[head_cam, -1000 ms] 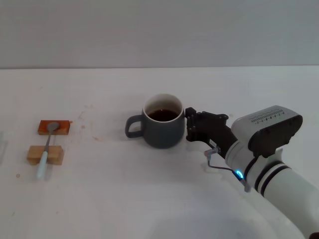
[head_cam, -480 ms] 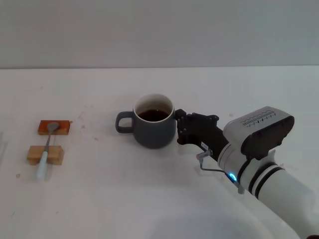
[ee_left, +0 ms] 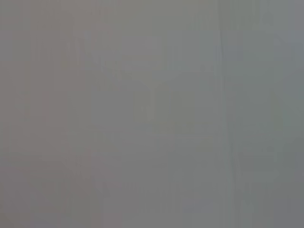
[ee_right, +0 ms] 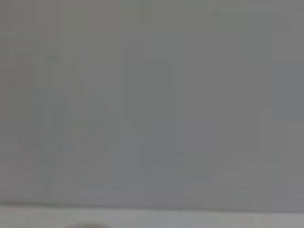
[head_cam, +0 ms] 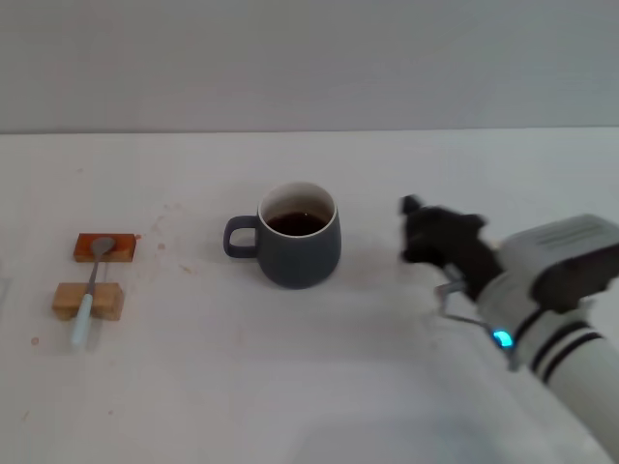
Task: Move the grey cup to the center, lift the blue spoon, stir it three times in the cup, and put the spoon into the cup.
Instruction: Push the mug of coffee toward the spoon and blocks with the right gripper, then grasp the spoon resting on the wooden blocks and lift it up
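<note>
The grey cup stands upright near the middle of the table in the head view, handle pointing left, dark brown liquid inside. My right gripper is to the right of the cup, clear of it, shut and empty. The blue spoon lies at the far left, its metal bowl on the red-brown block and its pale blue handle across the tan wooden block. My left gripper is out of view. Both wrist views show mostly plain grey, the right one with a strip of white table along the bottom.
The white table runs back to a grey wall. My right arm's white body fills the lower right corner. A few small stains mark the table left of the cup.
My right gripper pushed the cup a little to the left, then drew back to the right, away from it. The cup now stands alone. The spoon has not moved.
</note>
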You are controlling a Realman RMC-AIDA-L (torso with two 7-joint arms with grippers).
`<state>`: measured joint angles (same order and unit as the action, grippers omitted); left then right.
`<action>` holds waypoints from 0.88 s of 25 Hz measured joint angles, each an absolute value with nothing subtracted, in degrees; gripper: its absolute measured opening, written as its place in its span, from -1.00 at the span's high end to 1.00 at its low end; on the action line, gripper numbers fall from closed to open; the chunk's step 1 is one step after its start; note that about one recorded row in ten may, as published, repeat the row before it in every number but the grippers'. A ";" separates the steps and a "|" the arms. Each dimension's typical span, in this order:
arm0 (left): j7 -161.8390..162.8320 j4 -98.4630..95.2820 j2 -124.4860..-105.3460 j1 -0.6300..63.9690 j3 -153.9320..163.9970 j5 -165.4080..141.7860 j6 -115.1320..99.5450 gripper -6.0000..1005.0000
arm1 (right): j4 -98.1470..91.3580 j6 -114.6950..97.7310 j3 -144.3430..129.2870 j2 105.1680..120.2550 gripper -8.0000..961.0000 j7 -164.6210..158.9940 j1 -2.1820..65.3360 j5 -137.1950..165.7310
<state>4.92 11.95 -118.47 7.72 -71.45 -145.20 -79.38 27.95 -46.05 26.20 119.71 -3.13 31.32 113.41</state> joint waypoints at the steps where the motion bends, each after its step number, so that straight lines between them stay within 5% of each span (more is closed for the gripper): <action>1: 4.92 11.95 -118.47 7.52 -71.39 -145.19 -79.38 -0.48 | 27.31 -47.16 27.36 119.62 0.99 -3.11 30.58 113.39; 22: 5.73 18.20 -118.73 0.10 -52.70 -145.38 -80.38 -0.46 | 14.21 -54.39 46.61 119.18 0.99 -2.81 23.68 113.28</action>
